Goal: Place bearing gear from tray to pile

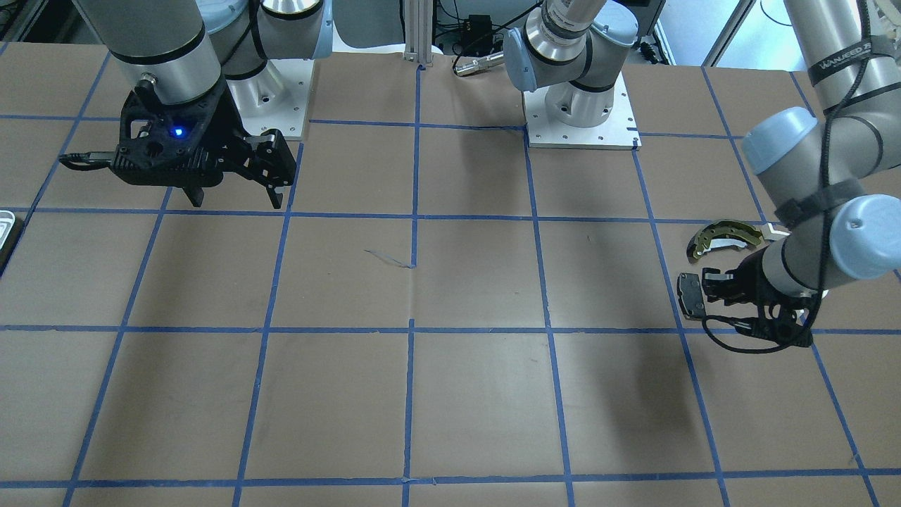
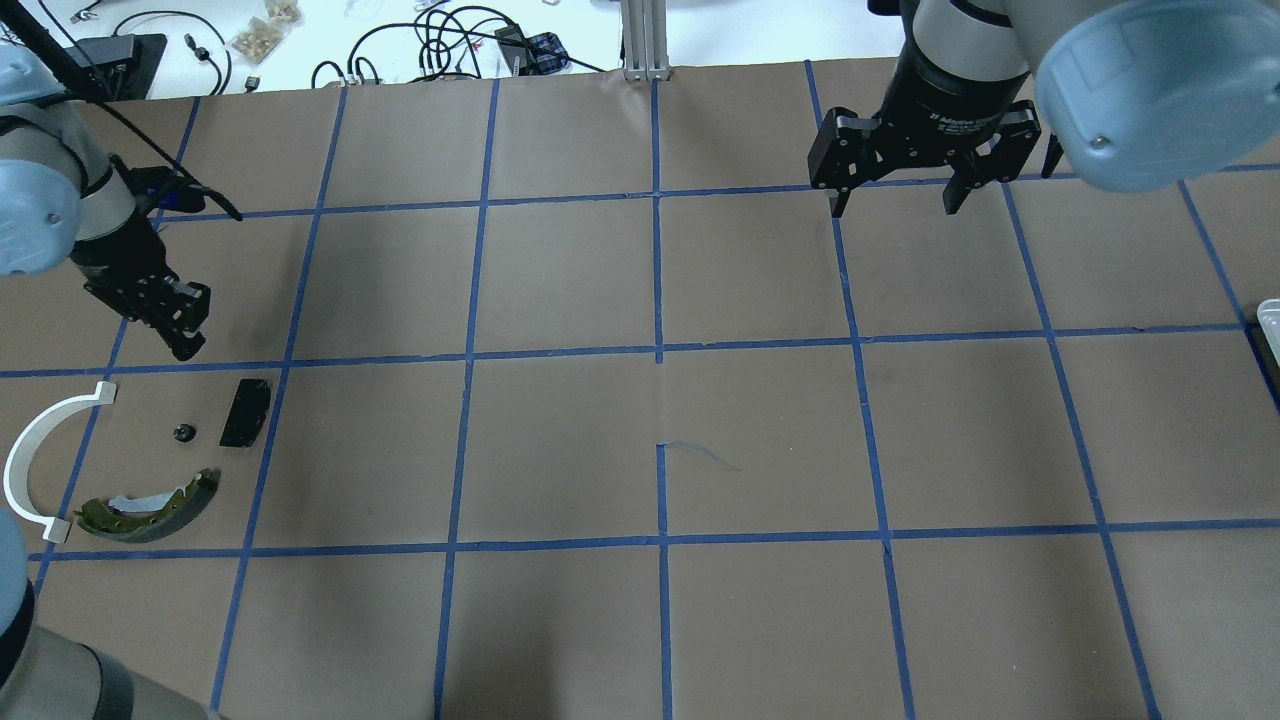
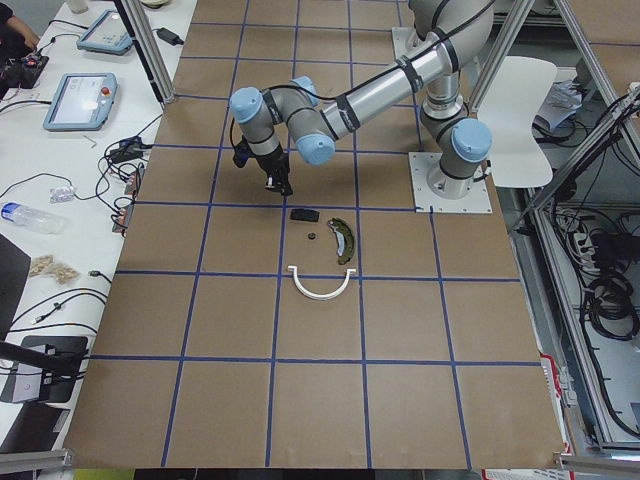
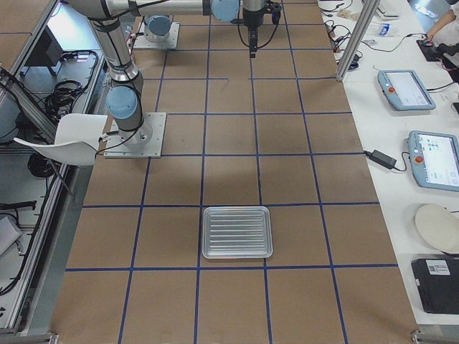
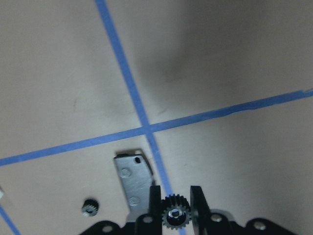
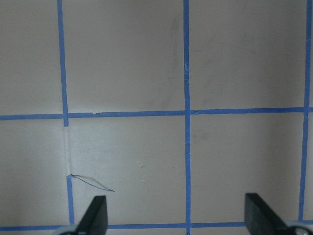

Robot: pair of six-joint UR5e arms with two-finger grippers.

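My left gripper (image 5: 175, 195) is shut on a small dark toothed bearing gear (image 5: 175, 216). It hangs just above the table by the pile (image 2: 180, 335). The pile holds an olive-gold brake shoe (image 2: 150, 505), a black rectangular pad (image 2: 245, 412), a long white arc (image 2: 40, 455) and a second small black gear (image 2: 183, 432). The pad (image 5: 133, 181) lies beside the held gear. My right gripper (image 2: 893, 205) is open and empty, high over the far right. The tray (image 4: 237, 231) lies at the table's right end, with only its corner (image 2: 1270, 315) in the overhead view.
Brown paper with a blue tape grid covers the table (image 2: 660, 440). The two arm bases (image 1: 581, 116) stand at the robot's edge. Cables and tablets lie on the side bench (image 3: 90, 100), off the table.
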